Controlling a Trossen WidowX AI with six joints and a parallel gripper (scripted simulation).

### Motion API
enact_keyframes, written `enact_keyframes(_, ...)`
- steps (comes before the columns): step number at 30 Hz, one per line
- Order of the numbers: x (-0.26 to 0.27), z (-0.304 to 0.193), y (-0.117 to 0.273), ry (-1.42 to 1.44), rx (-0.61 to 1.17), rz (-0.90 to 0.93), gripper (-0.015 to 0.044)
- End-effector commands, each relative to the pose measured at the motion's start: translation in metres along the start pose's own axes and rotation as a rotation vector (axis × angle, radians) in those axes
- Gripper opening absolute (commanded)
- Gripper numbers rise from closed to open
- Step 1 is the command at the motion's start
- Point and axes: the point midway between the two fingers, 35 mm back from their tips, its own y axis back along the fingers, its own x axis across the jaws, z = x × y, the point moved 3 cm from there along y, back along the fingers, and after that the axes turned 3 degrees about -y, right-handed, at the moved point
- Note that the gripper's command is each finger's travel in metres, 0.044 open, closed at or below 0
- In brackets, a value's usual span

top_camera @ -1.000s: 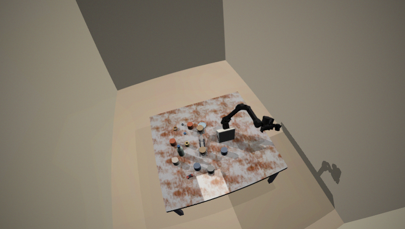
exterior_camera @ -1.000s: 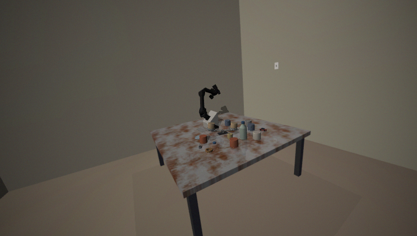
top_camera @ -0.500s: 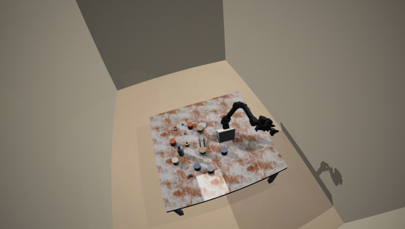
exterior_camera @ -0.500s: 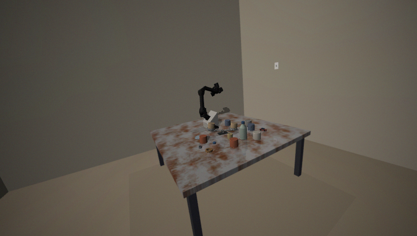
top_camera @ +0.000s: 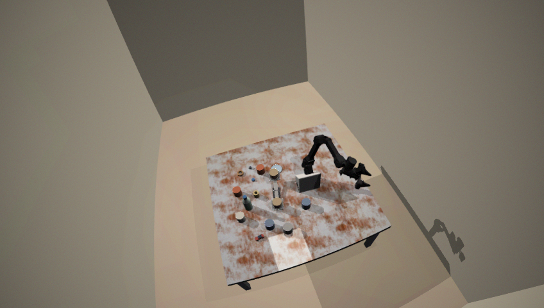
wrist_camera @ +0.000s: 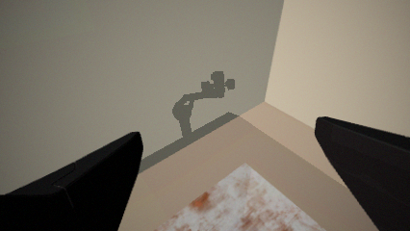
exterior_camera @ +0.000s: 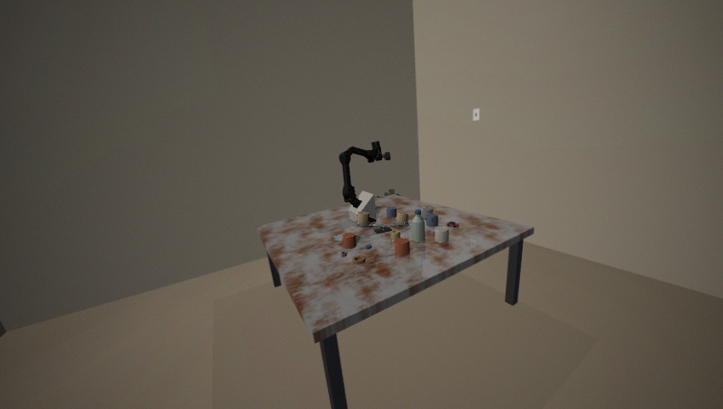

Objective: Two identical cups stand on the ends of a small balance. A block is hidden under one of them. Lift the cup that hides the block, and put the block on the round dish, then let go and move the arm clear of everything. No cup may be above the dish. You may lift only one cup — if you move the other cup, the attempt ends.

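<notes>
Two tan cups stand on the ends of the small balance (top_camera: 276, 187). One cup (top_camera: 274, 173) (exterior_camera: 362, 218) is at the end near the round dish; the other cup (top_camera: 276, 202) (exterior_camera: 401, 217) is at the far end from it. The pale blue round dish (top_camera: 280, 167) (exterior_camera: 338, 237) lies beside the first cup, and no cup is seen above it. No block shows; whatever is under the cups is hidden. I cannot tell which way the beam tilts. My gripper (top_camera: 369, 179) (wrist_camera: 227, 132) is open and empty, high up and well away from the balance.
A white and dark box (top_camera: 309, 182) stands by the arm's base. A bottle (top_camera: 247, 203) (exterior_camera: 418, 228), red cups (top_camera: 260, 169) (top_camera: 237, 190), blue cups (top_camera: 305, 203) (top_camera: 269, 224), a grey cup (top_camera: 287, 228), a cream cup (top_camera: 240, 216) and small items stand around the balance.
</notes>
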Motion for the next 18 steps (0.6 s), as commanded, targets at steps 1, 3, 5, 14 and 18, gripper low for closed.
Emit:
enact_keyframes(1, -0.017, -0.009, 0.016, -0.123, 0.024, -0.102, 0.044)
enact_keyframes(3, -0.024, -0.012, 0.024, -0.175, 0.031, -0.147, 0.044)
enact_keyframes(5, -0.031, -0.015, 0.032, -0.225, 0.037, -0.192, 0.044)
enact_keyframes(14, -0.056, -0.033, 0.071, -0.447, 0.064, -0.398, 0.044)
enact_keyframes(18, -0.066, -0.043, 0.091, -0.546, 0.073, -0.494, 0.044)
